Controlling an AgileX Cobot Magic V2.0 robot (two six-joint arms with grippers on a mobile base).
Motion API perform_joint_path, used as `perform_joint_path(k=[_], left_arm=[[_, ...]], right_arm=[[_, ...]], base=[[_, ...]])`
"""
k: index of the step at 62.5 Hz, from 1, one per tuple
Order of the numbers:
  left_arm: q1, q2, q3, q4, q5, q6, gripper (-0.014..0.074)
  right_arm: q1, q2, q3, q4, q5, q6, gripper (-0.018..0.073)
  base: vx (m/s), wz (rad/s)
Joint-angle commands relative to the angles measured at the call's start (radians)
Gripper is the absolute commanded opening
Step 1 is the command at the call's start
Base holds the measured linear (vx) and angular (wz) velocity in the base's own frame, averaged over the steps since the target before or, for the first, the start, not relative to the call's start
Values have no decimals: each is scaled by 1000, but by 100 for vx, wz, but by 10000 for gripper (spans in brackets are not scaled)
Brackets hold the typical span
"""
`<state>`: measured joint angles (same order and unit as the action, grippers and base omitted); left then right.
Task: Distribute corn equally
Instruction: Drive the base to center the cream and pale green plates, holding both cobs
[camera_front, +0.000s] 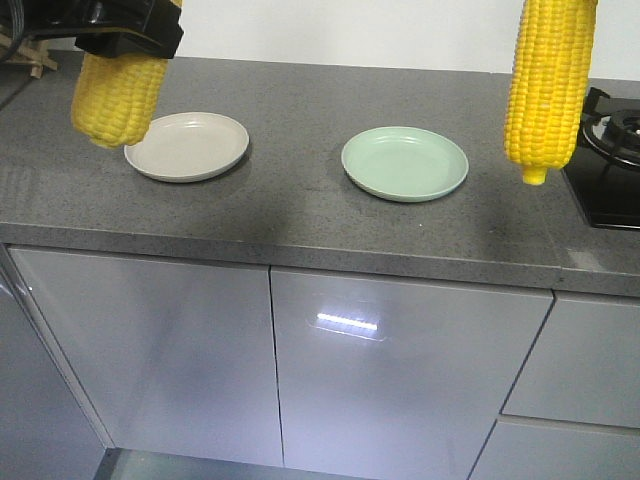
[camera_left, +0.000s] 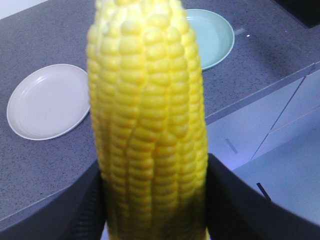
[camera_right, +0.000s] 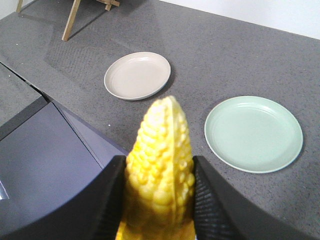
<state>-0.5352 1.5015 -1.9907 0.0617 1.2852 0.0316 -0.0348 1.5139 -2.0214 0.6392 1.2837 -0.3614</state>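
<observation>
As I stood facing the counter, two corn cobs hung in the air above it, one held by each arm. The left gripper (camera_front: 125, 40) was clamped on the left cob (camera_front: 118, 95), and the left wrist view showed its black fingers (camera_left: 85, 210) pressed against either side of the kernels. That cob hung with a rounded end lowest. From the front it lined up with the left rim of the beige plate (camera_front: 187, 146), raised above it and not touching.

The right gripper (camera_right: 160, 200) was closed on the right cob (camera_front: 548, 80) in the same way, with its ribbed pads (camera_right: 212, 200) squeezing the cob from both sides. This cob hung upright with its pointed tip down, to the right of the green plate (camera_front: 405, 163) and just left of the black stove (camera_front: 610, 150), clear of the surface.

The two plates sat well apart on the grey speckled countertop (camera_front: 300, 100), beige to the left and green to the right. Glossy grey cabinet doors (camera_front: 380, 370) ran below.
</observation>
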Motion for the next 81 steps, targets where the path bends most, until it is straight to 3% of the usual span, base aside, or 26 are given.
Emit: perform_joint_path(k=[1,81], left_arm=[[-3,-33,-22,2,-30,-11,-8],[-3,-33,-22,2,-30,-11,-8]], right_arm=[[-5,-26,-20,35,2,-7,101],[-5,-26,-20,35,2,-7,101]], base=[[5,9],[6,2]])
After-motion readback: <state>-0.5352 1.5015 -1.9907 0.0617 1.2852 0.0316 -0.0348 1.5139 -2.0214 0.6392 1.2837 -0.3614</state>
